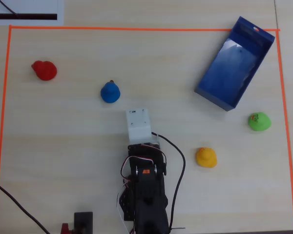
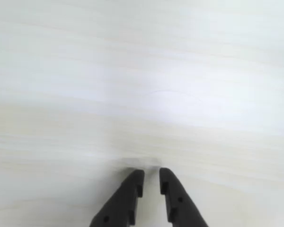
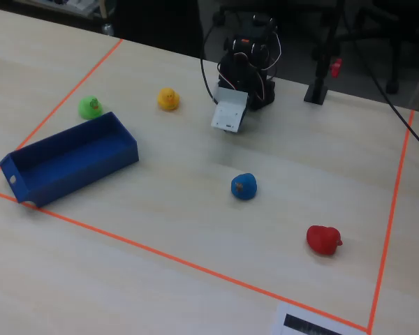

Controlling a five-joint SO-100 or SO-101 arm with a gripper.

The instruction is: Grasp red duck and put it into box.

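Four small glossy toy ducks sit on the pale wooden table (image 1: 78,161): one red duck (image 1: 44,70), one blue duck (image 1: 110,92), one yellow duck (image 1: 206,157) and one green duck (image 1: 259,121), alongside one rectangular dark-blue cardboard box (image 1: 219,92).

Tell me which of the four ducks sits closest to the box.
The green duck, just beyond the box's near corner in the overhead view. The yellow duck is farther, the blue duck and red duck farther still.

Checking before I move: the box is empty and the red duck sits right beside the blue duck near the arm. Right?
Not quite. The box is empty, but the red duck sits well apart from the blue duck, near the tape border's far corner, as the overhead view shows.
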